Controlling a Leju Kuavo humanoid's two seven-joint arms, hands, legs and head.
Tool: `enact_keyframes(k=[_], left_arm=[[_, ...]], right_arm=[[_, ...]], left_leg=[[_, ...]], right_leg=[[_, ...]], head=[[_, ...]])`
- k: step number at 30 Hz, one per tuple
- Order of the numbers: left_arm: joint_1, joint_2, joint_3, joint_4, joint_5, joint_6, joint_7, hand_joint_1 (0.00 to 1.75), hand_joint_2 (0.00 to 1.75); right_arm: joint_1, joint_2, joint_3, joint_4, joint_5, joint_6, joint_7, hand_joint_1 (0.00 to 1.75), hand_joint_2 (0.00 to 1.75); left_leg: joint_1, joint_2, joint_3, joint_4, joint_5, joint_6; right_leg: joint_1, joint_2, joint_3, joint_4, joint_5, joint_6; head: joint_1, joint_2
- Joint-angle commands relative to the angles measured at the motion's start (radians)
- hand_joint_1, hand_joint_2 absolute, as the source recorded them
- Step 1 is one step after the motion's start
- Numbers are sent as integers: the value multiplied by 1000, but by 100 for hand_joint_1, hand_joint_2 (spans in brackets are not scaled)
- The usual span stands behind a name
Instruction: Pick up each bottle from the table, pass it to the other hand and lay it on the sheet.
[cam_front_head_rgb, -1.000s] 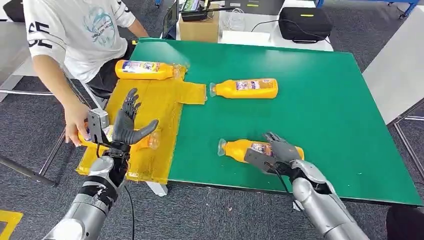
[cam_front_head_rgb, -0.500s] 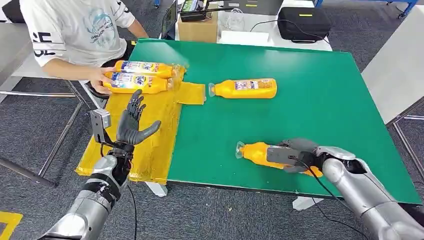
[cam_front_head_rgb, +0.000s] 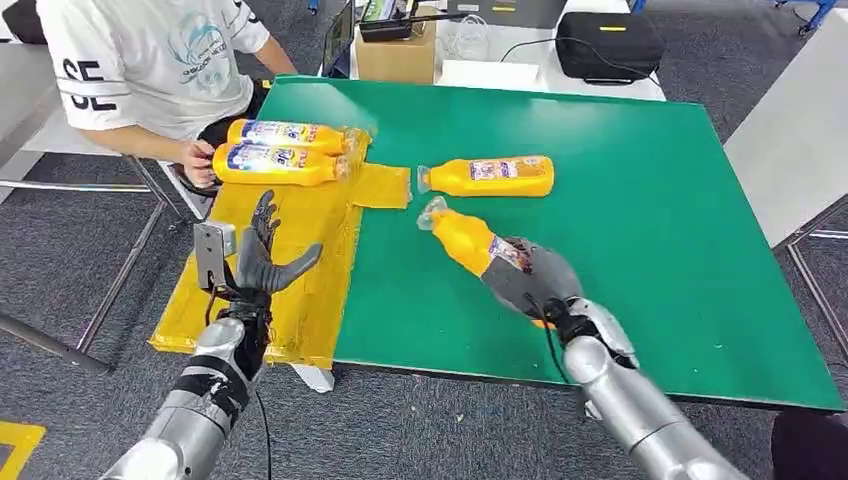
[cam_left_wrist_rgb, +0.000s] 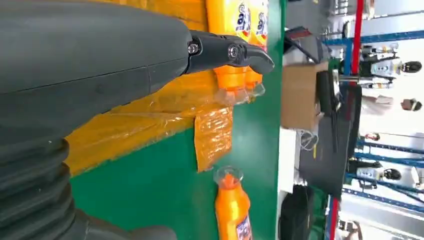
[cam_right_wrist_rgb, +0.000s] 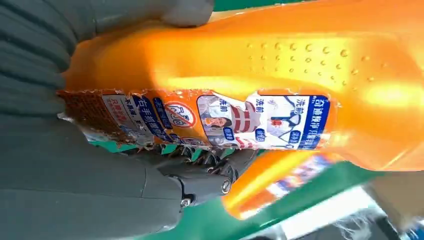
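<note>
My right hand (cam_front_head_rgb: 535, 280) grips an orange bottle (cam_front_head_rgb: 462, 240) by its base and holds it above the green table (cam_front_head_rgb: 650, 230), its clear cap tilted up toward the far left. The right wrist view shows that bottle's label (cam_right_wrist_rgb: 260, 122) close up, with my fingers (cam_right_wrist_rgb: 210, 182) wrapped around it. My left hand (cam_front_head_rgb: 262, 258) hovers open over the yellow sheet (cam_front_head_rgb: 290, 250), fingers spread, holding nothing. Two orange bottles (cam_front_head_rgb: 280, 163) lie side by side at the sheet's far end. Another orange bottle (cam_front_head_rgb: 490, 176) lies on the table past the held one.
A person in a white shirt (cam_front_head_rgb: 150, 60) sits at the far left, one hand (cam_front_head_rgb: 203, 160) by the two bottles on the sheet. A cardboard box (cam_front_head_rgb: 398, 52) and a black bag (cam_front_head_rgb: 608, 45) stand beyond the table's far edge.
My right hand has lifted the near bottle off the table and swung it left, cap up. The person set a second bottle beside the first on the sheet, and still has a hand by them.
</note>
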Motion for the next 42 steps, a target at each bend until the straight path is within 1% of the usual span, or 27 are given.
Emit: enact_keyframes(k=[1,2,4,5,6,7,8,10,11,14,19,20,22,23,25,26,28,29,30,32,33,35,37,38,39,40,42], left_arm=[[-43,-23,-96,-26,20,-5,36,0,175],[-52,-29,-113,-24,44,-25,50,0,175],[-59,-32,-133,-27,54,-23,53,0,175],[-65,-34,-144,-26,82,-44,65,0,175],[-68,-35,-147,-24,95,-55,74,0,175],[-72,-34,-160,-25,96,-56,73,0,175],[-75,-34,-172,-27,144,-96,91,0,175],[-76,-33,-180,-31,157,-104,96,0,175],[-73,-28,-200,-46,171,-116,99,0,175],[-63,-21,-229,-77,228,-170,128,0,175],[-53,-18,-260,-120,253,-180,141,0,175],[-53,-18,-260,-120,253,-180,141,0,175],[-52,-17,-262,-121,255,-180,142,0,175],[-51,-16,-266,-127,276,-187,149,0,175],[-51,-12,-279,-138,283,-192,151,0,175],[-48,-12,-286,-155,287,-194,153,0,175],[-44,-11,-293,-166,299,-198,162,0,175],[-43,-9,-296,-168,304,-201,165,0,175],[-42,-9,-299,-168,303,-198,165,0,175],[-39,-7,-300,-167,312,-205,170,0,175],[-38,-6,-301,-167,311,-205,171,0,175],[-37,-5,-303,-166,311,-208,172,0,175],[-37,-5,-303,-165,310,-209,173,0,175],[-37,-5,-302,-165,317,-221,176,0,175],[-37,-5,-302,-165,318,-223,177,0,175],[-37,-5,-302,-165,318,-223,177,0,175],[-37,-5,-300,-167,321,-231,181,0,175]], right_arm=[[84,213,-168,-77,-26,-128,-129,175,175],[77,229,-165,-64,-17,-155,-164,175,175],[68,247,-168,-42,-21,-172,-180,175,175],[58,254,-159,-26,-25,-177,-214,175,175],[56,259,-161,-17,-23,-186,-217,175,175],[49,264,-156,0,-15,-193,-224,175,175],[40,272,-151,22,-31,-203,-257,175,175],[32,276,-145,38,-25,-210,-261,175,175],[23,276,-132,52,-17,-221,-281,175,175],[5,282,-114,84,-18,-212,-295,175,175],[-14,288,-90,115,-14,-199,-307,175,175],[-14,288,-90,115,-14,-199,-307,175,175],[-16,286,-87,118,-13,-197,-307,175,175],[-20,288,-81,126,-13,-188,-305,175,175],[-31,289,-65,142,0,-179,-303,175,175],[-44,296,-48,161,11,-167,-303,175,175],[-65,303,-27,196,21,-148,-297,175,175],[-74,307,-18,210,30,-144,-293,175,175],[-84,309,-5,224,42,-139,-289,175,175],[-104,315,23,255,70,-129,-274,175,175],[-108,318,29,261,75,-125,-271,175,175],[-118,323,48,276,99,-125,-261,175,175],[-119,325,51,278,104,-129,-258,175,175],[-126,330,68,291,124,-128,-251,175,175],[-130,334,71,298,129,-129,-249,175,175],[-130,334,71,298,129,-129,-249,175,175],[-137,341,81,309,143,-136,-250,175,175]], left_leg=[[1,2,4,1,-3,-1],[0,2,3,1,-2,-1],[0,0,0,0,0,0],[0,1,2,1,-2,-1],[0,1,1,0,-1,-1],[0,1,4,1,-2,-1],[0,1,2,0,-1,-1],[-1,1,1,0,0,-1],[0,1,4,0,-2,-1],[-1,2,3,0,-2,-1],[-1,2,1,0,-1,0],[-1,3,4,0,-2,-1],[-1,2,1,0,0,0],[-1,2,3,0,-2,-1],[-1,2,1,0,-1,-1],[0,3,3,0,-2,-1],[-1,2,1,0,0,0],[-1,4,4,0,-2,-1],[-1,3,2,0,-1,-1],[0,4,4,0,-2,-1],[-1,3,3,0,-1,-1],[-1,4,4,0,-2,-1],[-1,3,1,-1,-1,0],[-1,4,5,0,-2,-1],[0,3,3,0,-1,-1],[0,4,6,0,-3,-1],[0,3,3,0,-2,-1]], right_leg=[[1,0,4,1,-3,-2],[0,1,3,1,-2,-2],[0,0,0,0,0,-1],[0,0,3,1,-2,-2],[0,0,1,0,-1,-1],[0,0,4,1,-2,-2],[0,0,2,0,-1,-2],[0,0,1,0,0,-1],[0,-1,4,0,-2,-2],[0,1,3,0,-1,-1],[0,1,1,0,0,-1],[0,1,3,0,-1,-1],[-1,1,1,0,0,-1],[0,1,3,0,-1,-1],[0,1,1,0,0,-1],[0,2,3,0,-1,-1],[-1,1,1,0,0,-1],[0,3,3,0,-1,-2],[0,2,2,0,0,-1],[0,3,4,0,-1,-2],[-1,2,2,0,-1,-1],[0,3,4,0,-1,-2],[0,2,1,0,0,-1],[0,3,4,0,-1,-2],[0,2,3,0,-1,-1],[0,3,5,0,-2,-2],[0,2,3,0,-1,-1]], head=[[0,0],[0,0],[0,0],[0,0],[0,0],[0,0],[0,0],[0,0],[0,0],[0,0],[0,0],[0,0],[0,0],[0,0],[0,0],[0,0],[0,0],[0,0],[0,0],[0,0],[0,0],[0,0],[0,0],[0,0],[0,0],[0,0],[0,0]])
